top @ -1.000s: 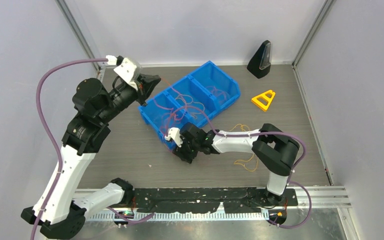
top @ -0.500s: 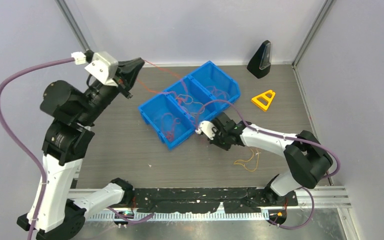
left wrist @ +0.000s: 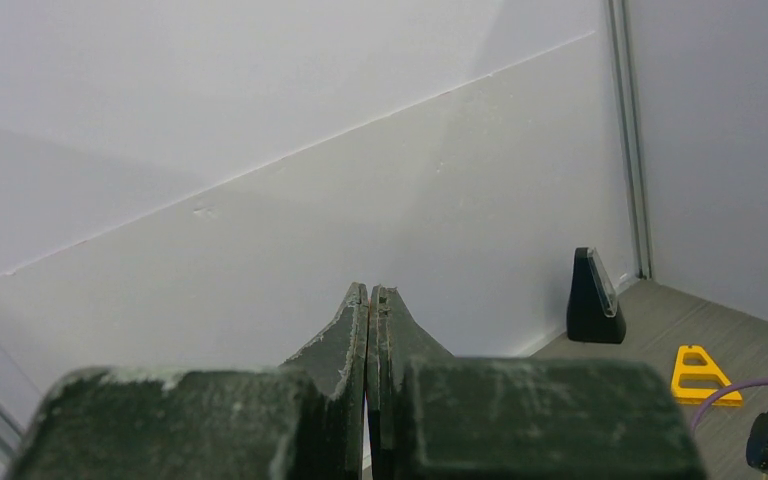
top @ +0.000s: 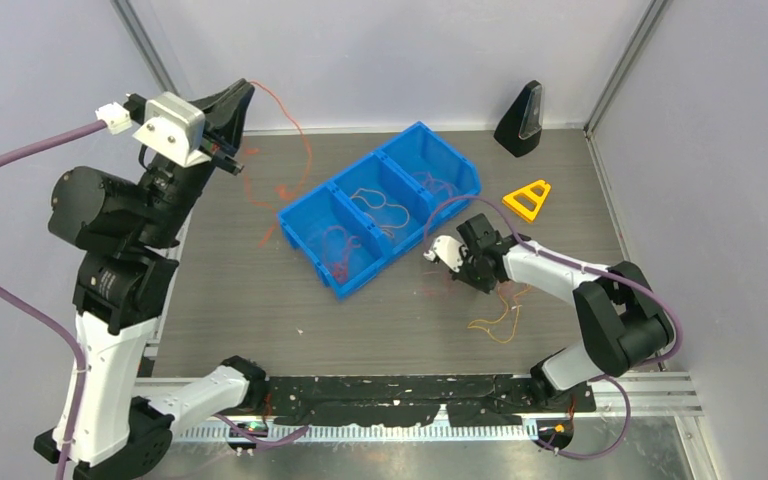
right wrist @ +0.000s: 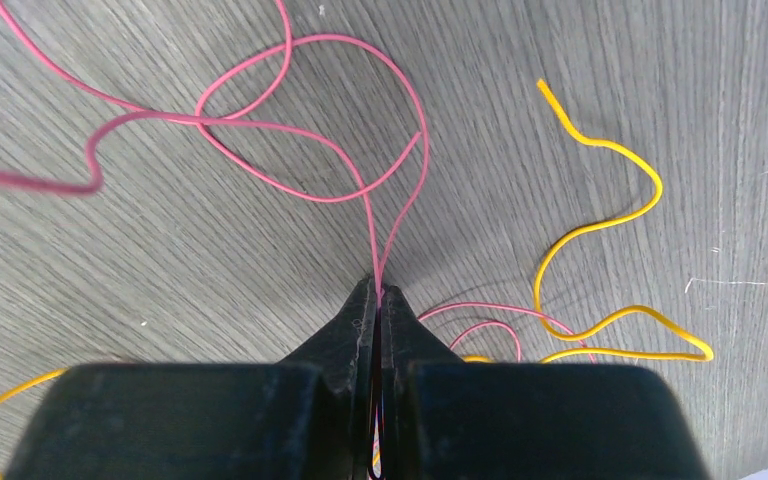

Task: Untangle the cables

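Note:
My left gripper (top: 246,88) is raised high at the back left, shut on a thin red cable (top: 308,150) that hangs from its tip down to the table left of the blue bin (top: 300,222). In the left wrist view its jaws (left wrist: 371,291) are pressed together. My right gripper (top: 480,282) is low over the table right of the bin. It is shut on a pink cable (right wrist: 365,195) that loops away from its tip (right wrist: 378,290). Loose yellow cables (right wrist: 600,240) lie beside it (top: 500,322). More cables (top: 380,210) lie in the bin's compartments.
A yellow triangular piece (top: 527,200) lies at the back right, with a black wedge-shaped object (top: 520,120) in the far right corner. Walls close in the table on the left, the back and the right.
The left arm has risen up and to the left, drawing the red cable out of the bin. The right gripper has moved from the bin's near end to its right side and shut on the pink cable.

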Controlling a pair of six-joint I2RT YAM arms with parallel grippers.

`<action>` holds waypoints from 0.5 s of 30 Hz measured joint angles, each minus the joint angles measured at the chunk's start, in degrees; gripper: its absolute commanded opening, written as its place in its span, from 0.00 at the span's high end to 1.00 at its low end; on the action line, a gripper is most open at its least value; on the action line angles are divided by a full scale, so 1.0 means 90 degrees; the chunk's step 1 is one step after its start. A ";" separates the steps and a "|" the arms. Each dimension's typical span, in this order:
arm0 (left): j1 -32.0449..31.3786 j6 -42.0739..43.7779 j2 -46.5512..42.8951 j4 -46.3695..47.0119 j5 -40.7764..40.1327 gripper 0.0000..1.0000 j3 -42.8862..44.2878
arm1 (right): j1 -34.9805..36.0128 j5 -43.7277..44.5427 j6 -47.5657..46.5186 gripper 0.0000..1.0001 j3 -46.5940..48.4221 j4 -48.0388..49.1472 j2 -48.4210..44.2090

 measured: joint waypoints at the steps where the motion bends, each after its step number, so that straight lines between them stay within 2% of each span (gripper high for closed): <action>1: 0.0012 0.0015 0.0034 0.0024 0.0000 1.00 0.0000 | -0.0010 -0.0002 -0.0024 0.94 0.0000 -0.0005 0.0000; 6: 0.0066 0.0039 0.0114 0.0172 0.0012 1.00 -0.0138 | -0.0136 -0.0100 -0.0058 0.94 0.0032 -0.0068 0.0002; 15: 0.0073 -0.0175 0.0202 0.0678 0.0245 1.00 -0.1462 | -0.0248 -0.0775 0.0015 0.94 0.0488 -0.0782 0.0005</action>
